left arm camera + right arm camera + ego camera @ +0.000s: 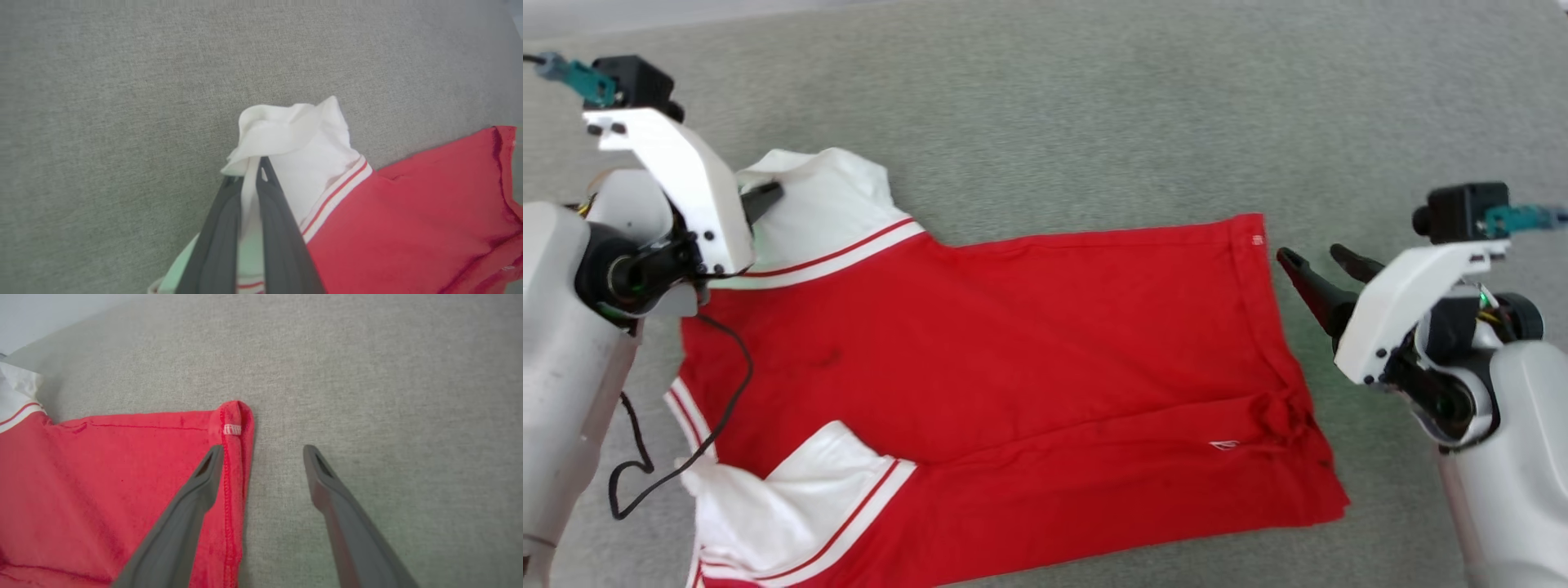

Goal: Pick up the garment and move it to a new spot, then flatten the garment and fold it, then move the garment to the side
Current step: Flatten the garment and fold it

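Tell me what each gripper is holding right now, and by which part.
The left gripper is shut on the garment, pinching its white sleeve. The right gripper is open at the red hem corner, holding nothing.

head camera looks down on the garment, while each wrist camera views one far corner close up.

Garment: thin soft cloth, matt; red body fine knit, hem stitched in matching thread; white sleeves creased
Surface under it: grey woven fabric, matt, slightly coarse grain
Right gripper fingers: dark grey plastic, matt, smooth
Wrist bracket: white plastic, smooth, slight sheen
Arm casing: pale grey, smooth, satin
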